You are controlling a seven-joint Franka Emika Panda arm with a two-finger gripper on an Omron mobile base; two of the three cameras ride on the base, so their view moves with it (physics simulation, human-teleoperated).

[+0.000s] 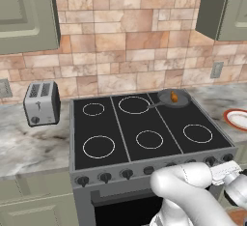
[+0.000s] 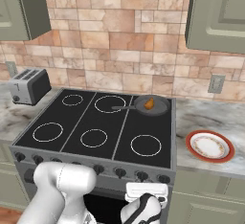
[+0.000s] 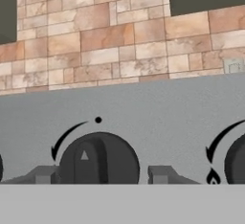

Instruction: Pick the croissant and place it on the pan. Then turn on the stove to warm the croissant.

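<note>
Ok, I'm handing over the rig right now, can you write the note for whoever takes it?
Gripper: open, low at the stove front, fingertips either side of a dark knob, not yet closed on it.
Croissant: already in the pan on the back right burner.
Done: pick and place.
Left: grip the knob and turn it on; check that it is the one for the pan's burner, which I cannot tell from here.

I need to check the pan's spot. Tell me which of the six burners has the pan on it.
The back right burner: the pan with the croissant sits there on the stove. The other five rings are bare.
</note>
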